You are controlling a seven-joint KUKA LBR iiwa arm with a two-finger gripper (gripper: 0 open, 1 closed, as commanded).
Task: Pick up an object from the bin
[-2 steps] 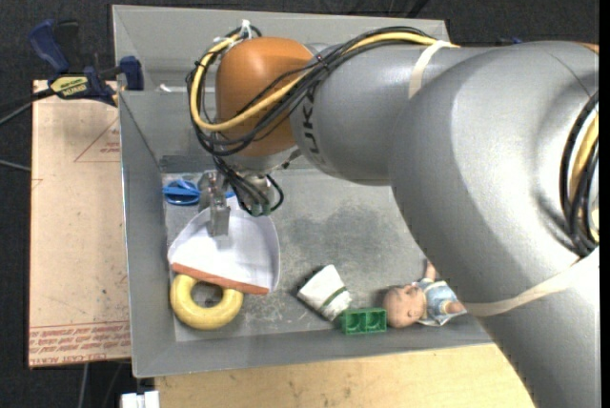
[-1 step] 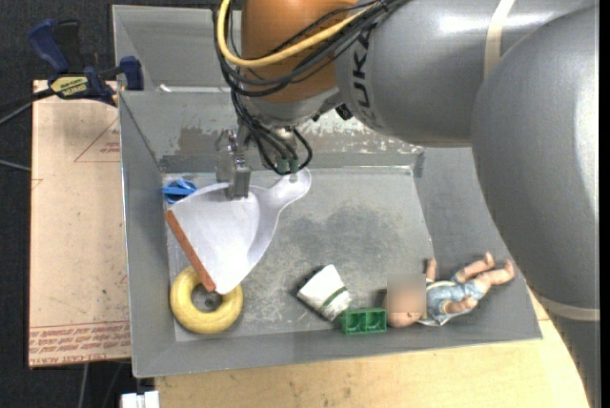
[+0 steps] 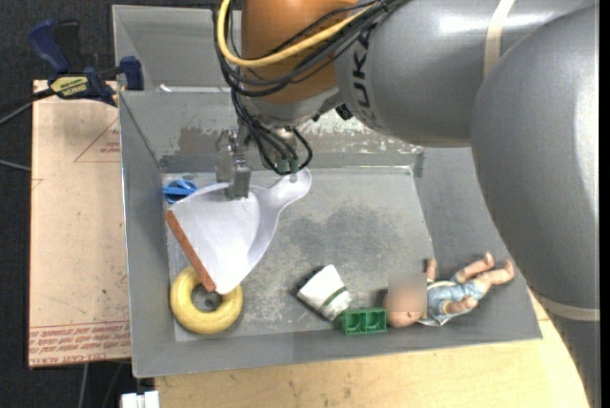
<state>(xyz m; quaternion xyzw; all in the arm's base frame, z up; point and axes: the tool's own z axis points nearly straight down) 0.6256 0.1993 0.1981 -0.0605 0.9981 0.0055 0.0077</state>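
The gripper point(image 3: 236, 185) stands with its tip on the far side edge of a white funnel-shaped scoop point(image 3: 229, 239) with a brown-orange left edge, in the left half of the bin point(image 3: 367, 220); whether it is open or closed cannot be told; a blue piece point(image 3: 177, 190) lies just left; a yellow ring point(image 3: 225, 309) touches the scoop's near end; a white cup point(image 3: 324, 290), green brick point(image 3: 364, 321) and doll point(image 3: 453, 294) lie near-right.

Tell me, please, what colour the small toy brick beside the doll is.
The brick is green, seen best in the camera view.
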